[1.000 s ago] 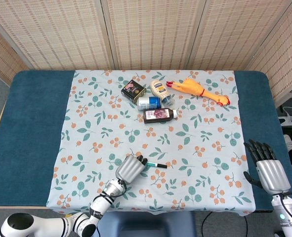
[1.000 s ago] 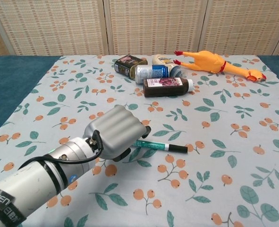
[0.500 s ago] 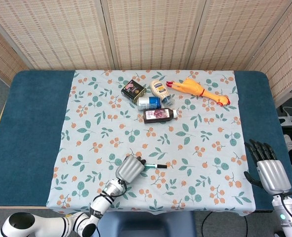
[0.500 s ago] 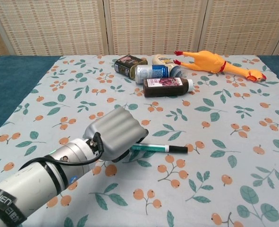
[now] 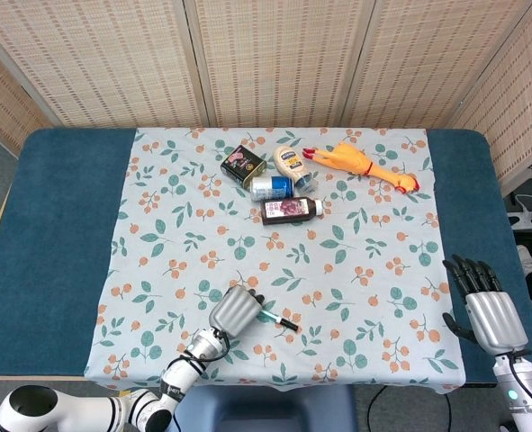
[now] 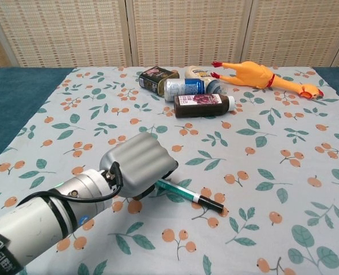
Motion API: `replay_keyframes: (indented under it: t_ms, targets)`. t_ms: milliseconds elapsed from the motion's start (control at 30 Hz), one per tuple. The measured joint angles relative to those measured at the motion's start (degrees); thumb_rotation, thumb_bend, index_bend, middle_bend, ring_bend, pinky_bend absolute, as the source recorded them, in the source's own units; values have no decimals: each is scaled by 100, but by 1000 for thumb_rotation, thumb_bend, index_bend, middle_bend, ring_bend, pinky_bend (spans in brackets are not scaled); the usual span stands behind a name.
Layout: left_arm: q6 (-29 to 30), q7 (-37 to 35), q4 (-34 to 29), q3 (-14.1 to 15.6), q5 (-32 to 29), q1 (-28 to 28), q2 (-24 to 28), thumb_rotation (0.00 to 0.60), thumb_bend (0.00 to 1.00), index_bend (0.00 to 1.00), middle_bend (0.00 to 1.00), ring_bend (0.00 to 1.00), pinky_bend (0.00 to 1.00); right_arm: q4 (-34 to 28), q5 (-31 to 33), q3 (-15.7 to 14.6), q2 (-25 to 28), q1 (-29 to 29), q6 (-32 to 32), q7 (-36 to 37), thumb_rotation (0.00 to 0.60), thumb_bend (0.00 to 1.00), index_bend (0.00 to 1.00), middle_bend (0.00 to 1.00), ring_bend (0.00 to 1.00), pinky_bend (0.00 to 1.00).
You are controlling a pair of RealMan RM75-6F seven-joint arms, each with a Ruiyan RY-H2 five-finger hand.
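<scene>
A blue table (image 5: 58, 225) carries a floral tablecloth (image 5: 202, 234) printed with leaves and orange berries. At its near edge the left hand (image 5: 235, 311) lies knuckles-up with the fingers curled down over one end of a green pen (image 6: 187, 195). The fingertips are hidden under the hand in both views, so whether they actually pinch the barrel cannot be told; the barrel runs out from under them. The pen lies on the cloth, slanting away from the hand toward the robot's right and toward the near edge, black cap (image 6: 211, 204) outermost.

The right hand (image 5: 483, 304) sits at the table's near right corner, well apart from everything, fingers spread and straight, holding nothing.

At the far middle of the cloth lies a cluster: a yellow rubber chicken (image 5: 365, 166), a dark sauce bottle (image 5: 291, 209) on its side, a mayonnaise bottle (image 5: 290, 162), a blue drink can (image 5: 271, 187) on its side and a small dark tin (image 5: 242, 165).

Against half a second ago, the pen has swung: then it lay nearly level across the cloth, now its capped end points down toward the near edge. The left hand has drawn slightly nearer the table edge. The right hand and the far cluster are unchanged.
</scene>
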Motion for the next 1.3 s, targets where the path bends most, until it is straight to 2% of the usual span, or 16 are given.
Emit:
replay_keyframes:
  t_ms: [200,367,567,767,1100,1300]
  targets:
    - [68,149,-154,48,-77,9,79,600,398,357,475,957,1000,-15,-16,-2,8,-11,31,-2,600,201,0,0,0,0]
    - [117,254,-236,91,-115,19,122,600,399,321,388,946,1000,-39,-15,-14,15,-14,20,-17,600,201,0,0,0,0]
    - [164,229,-322,156,-31,4,144,600,400,301,348,946,1000,-57,-27,-36,13,-7,-12,-24,600,201,0,0,0,0]
    - [167,-9,-291,266,228,-27,107,600,398,323,388,946,1000,-84,-46,-40,47,-20,17,18,600,201,0,0,0,0]
    - [11,-361,140,298,365,-95,-26,600,396,363,425,946,1000,-98,-62,-39,82,-34,51,58,600,201,0,0,0,0]
    - [15,-565,269,313,556,-126,-46,600,394,427,499,946,1000,-83,-43,-38,70,-26,22,37,600,201,0,0,0,0]
